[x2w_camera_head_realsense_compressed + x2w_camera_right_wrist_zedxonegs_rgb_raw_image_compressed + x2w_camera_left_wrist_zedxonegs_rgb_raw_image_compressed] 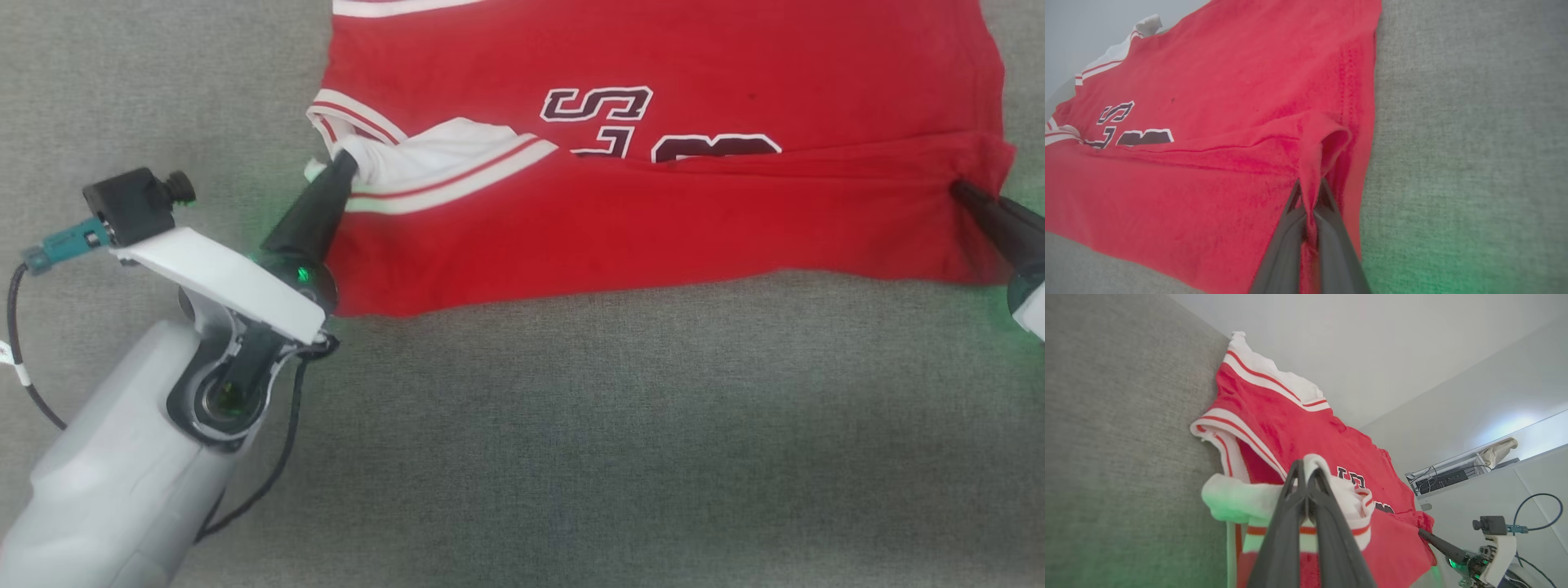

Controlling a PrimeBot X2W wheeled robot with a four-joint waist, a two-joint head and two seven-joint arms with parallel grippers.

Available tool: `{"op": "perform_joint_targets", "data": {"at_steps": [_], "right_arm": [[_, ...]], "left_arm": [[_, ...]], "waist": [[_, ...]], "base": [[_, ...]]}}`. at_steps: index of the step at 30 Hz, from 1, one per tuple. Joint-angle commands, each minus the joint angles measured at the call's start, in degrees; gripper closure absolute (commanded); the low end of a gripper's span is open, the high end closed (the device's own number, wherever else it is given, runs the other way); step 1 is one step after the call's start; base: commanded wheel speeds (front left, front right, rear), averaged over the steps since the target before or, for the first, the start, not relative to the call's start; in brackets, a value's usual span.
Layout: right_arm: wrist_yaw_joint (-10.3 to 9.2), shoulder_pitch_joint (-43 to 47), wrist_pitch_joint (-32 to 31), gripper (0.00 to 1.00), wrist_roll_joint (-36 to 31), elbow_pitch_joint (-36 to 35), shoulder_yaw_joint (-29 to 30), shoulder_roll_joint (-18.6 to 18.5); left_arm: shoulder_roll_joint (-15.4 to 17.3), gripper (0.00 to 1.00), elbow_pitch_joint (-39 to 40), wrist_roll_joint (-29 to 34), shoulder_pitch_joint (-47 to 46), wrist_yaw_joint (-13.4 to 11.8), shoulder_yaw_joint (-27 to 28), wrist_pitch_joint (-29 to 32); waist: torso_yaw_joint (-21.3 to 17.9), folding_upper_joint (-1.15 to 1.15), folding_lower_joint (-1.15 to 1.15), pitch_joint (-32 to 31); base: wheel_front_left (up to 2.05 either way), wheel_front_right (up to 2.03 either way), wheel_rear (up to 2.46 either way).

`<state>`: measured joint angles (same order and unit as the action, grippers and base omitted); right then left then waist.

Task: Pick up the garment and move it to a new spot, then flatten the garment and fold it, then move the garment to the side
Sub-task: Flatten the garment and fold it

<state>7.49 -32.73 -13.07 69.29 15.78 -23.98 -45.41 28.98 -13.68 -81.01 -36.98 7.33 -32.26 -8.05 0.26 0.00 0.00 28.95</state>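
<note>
The garment (653, 212), a red T-shirt with white sleeves and dark lettering, lies on the grey fabric surface with its near side folded up to about the middle. My left gripper (347, 159) is shut on the white sleeve at the fold's left end. In the left wrist view the left gripper (1306, 467) pinches white striped cloth of the garment (1290, 424). My right gripper (957, 188) is shut on the red edge at the fold's right end. In the right wrist view the right gripper (1309, 190) clamps a raised red pleat of the garment (1208, 134).
The grey fabric surface (620, 441) stretches wide in front of the shirt. My left forearm and its camera mount (139, 208) sit at the lower left. In the left wrist view, a pale wall and a shelf with cables (1453, 477) stand beyond the surface.
</note>
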Motion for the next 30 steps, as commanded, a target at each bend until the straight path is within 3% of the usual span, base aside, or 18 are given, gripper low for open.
{"op": "perform_joint_targets", "data": {"at_steps": [1,8,9,10,11,19,23,30], "right_arm": [[0.0,-1.1,0.6,1.0,-0.6,0.6,-0.2,0.5],[-0.01,-2.6,1.4,1.0,-2.2,2.4,-3.2,1.6],[-0.01,-2.8,2.1,0.88,-2.9,2.5,-3.5,1.5],[-0.01,-3.0,3.1,0.67,-3.4,2.6,-3.6,1.3],[-0.01,-3.1,4.1,0.03,-4.0,2.6,-3.8,1.1],[0.01,0.3,9.4,0.0,-4.4,-1.2,-3.5,-1.0],[0.01,2.3,11.1,0.0,-4.8,-3.7,-1.8,-2.2],[0.0,4.3,10.6,0.0,-5.5,-6.2,0.2,-1.4]], "left_arm": [[0.0,1.0,-1.6,0.5,-1.1,0.1,-0.3,-0.8],[1.0,1.0,-8.5,2.3,-2.6,0.0,-4.6,-0.6],[1.2,0.78,-9.5,2.9,-2.7,-0.1,-5.4,-0.2],[1.5,0.25,-10.2,3.6,-3.0,-0.1,-6.2,-0.3],[1.9,0.0,-10.8,4.4,-3.4,-0.1,-6.6,-0.8],[8.6,0.0,-7.7,11.7,-7.2,-0.6,-10.8,1.2],[13.0,0.0,-0.9,12.5,-8.0,-5.5,-12.4,8.8],[18.1,0.0,12.2,6.8,-8.4,-15.6,-17.0,30.9]], "waist": [[-0.3,0.0,0.0,0.7],[-0.5,0.0,0.0,1.5],[-0.5,0.0,0.0,1.3],[-0.4,0.0,0.0,1.1],[-0.4,0.0,0.0,0.7],[0.4,0.0,0.0,-3.7],[0.5,0.0,0.0,-5.6],[-0.6,0.0,0.0,-6.2]], "base": [[0.0,0.0,0.0],[0.0,0.0,0.0],[0.0,0.0,0.0],[0.0,0.0,0.0],[0.0,0.0,0.0],[0.0,0.0,0.0],[0.0,0.0,0.0],[0.0,0.0,0.0]]}}
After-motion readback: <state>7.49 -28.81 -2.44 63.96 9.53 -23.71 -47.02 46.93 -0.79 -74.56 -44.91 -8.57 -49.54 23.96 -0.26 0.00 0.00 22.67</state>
